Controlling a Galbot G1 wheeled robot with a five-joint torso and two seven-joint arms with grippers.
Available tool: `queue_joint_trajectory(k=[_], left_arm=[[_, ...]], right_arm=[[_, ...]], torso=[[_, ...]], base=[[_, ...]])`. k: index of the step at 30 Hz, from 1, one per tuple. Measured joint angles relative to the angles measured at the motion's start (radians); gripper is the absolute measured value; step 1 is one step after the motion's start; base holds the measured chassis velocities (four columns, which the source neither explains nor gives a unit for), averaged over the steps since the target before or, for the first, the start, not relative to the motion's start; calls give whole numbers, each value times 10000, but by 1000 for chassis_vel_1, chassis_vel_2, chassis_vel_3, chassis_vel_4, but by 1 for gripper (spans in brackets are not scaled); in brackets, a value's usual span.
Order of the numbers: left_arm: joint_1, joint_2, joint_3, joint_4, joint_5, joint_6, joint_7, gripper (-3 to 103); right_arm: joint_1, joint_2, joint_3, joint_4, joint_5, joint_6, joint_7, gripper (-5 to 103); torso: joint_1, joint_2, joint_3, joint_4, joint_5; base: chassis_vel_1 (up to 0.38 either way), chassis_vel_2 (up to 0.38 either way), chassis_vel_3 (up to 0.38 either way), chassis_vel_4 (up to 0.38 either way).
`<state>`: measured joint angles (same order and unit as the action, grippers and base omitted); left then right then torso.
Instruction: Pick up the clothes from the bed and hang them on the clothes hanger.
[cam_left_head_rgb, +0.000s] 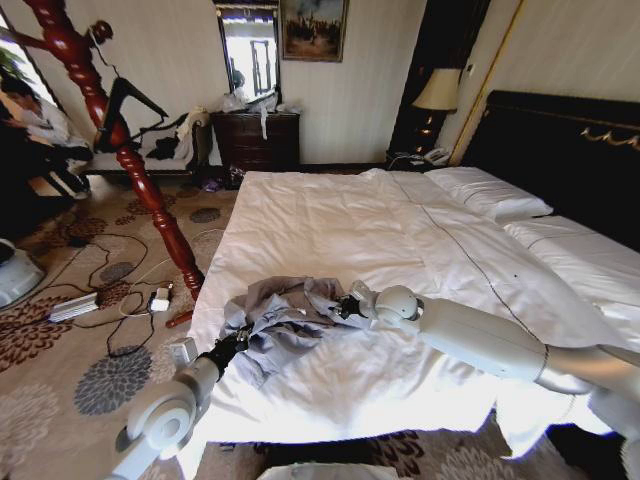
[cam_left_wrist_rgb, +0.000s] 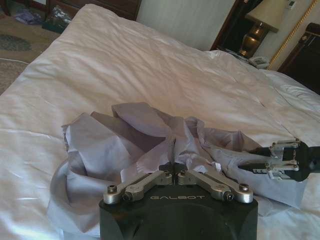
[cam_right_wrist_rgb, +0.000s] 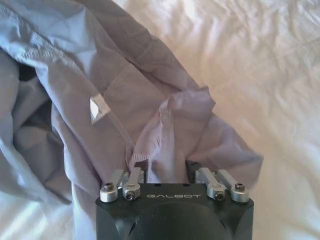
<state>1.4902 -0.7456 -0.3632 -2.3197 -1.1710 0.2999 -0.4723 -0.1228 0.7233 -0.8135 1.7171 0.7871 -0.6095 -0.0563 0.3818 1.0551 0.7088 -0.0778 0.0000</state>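
The light grey-blue clothes (cam_left_head_rgb: 285, 320) lie crumpled on the white duvet of the bed (cam_left_head_rgb: 380, 230), near its foot corner. My left gripper (cam_left_head_rgb: 232, 345) is at the garment's near edge. In the left wrist view the left gripper (cam_left_wrist_rgb: 174, 167) is shut on a raised fold of the clothes (cam_left_wrist_rgb: 115, 145). My right gripper (cam_left_head_rgb: 342, 306) reaches in from the other side. Its jaws are open around a thick bunched fold in the right wrist view (cam_right_wrist_rgb: 166, 167), beside the white label (cam_right_wrist_rgb: 96, 109). A black clothes hanger (cam_left_head_rgb: 135, 105) hangs on the coat stand.
The reddish-brown wooden coat stand (cam_left_head_rgb: 150, 190) rises off the bed's left side. Cables and a power strip (cam_left_head_rgb: 75, 305) lie on the patterned carpet beside it. A dark dresser (cam_left_head_rgb: 258, 138) stands at the far wall, and the black headboard (cam_left_head_rgb: 570, 150) is to the right.
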Motion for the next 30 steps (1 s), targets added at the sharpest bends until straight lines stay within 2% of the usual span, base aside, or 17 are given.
queue_joint_trajectory(k=[3, 5, 6, 9, 10, 12, 13, 15, 20, 26, 27, 30], left_arm=[[56, 16, -55, -25, -3, 0, 0, 0], [84, 11, -70, -36, -8, 0, 0, 0], [84, 11, -70, -36, -8, 0, 0, 0], [80, -4, -71, -28, -8, 0, -1, 0], [80, -4, -71, -28, -8, 0, -1, 0], [75, -4, -73, -9, -12, 0, -3, 0], [75, -4, -73, -9, -12, 0, -3, 0], [60, -5, -74, 26, -17, 0, -2, 0], [-4, -7, -52, 83, -30, -2, 4, 0], [-23, -5, -47, 155, -36, -2, 13, 0], [-23, -8, -46, 161, -37, -2, 13, 0], [-21, -14, -43, 163, -36, -4, 14, 0]], right_arm=[[57, 77, -52, 59, -2, 4, -22, 48], [76, 198, -107, 60, -19, 7, -44, 60], [76, 198, -107, 60, -19, 7, -44, 60], [137, 273, -232, -11, -26, -35, -338, 76], [137, 273, -232, -11, -26, -35, -338, 76], [156, 273, -284, -43, -94, -31, -448, 86], [156, 273, -284, -43, -94, -31, -448, 86], [156, 285, -285, -97, -119, -11, -459, 96], [175, 281, -349, -135, -121, -5, -550, 100], [94, 251, -414, -67, -131, -4, -552, 100], [79, 246, -421, -53, -135, -3, -545, 103], [71, 246, -424, -42, -136, -3, -525, 95]], torso=[[0, 1, 0, 0, -1], [0, 0, 0, 0, 0], [0, 0, 0, 0, 0], [0, 1, 0, 0, -1], [0, 1, 0, 0, -1], [0, 1, 0, -2, 0], [0, 1, 0, -2, 0], [0, 1, 0, -2, 0], [0, 1, 0, -1, 0], [0, 1, 0, -1, 0], [0, 1, 0, -1, 0], [0, 1, 0, -1, 0]], base=[[0, 0, 0, 0], [0, 0, 0, 0], [0, 0, 0, 0], [0, 0, 0, 0], [0, 0, 0, 0], [0, 0, 0, 0], [0, 0, 0, 0], [0, 0, 0, 0], [0, 0, 0, 0], [0, 0, 0, 0], [0, 0, 0, 0], [0, 0, 0, 0]])
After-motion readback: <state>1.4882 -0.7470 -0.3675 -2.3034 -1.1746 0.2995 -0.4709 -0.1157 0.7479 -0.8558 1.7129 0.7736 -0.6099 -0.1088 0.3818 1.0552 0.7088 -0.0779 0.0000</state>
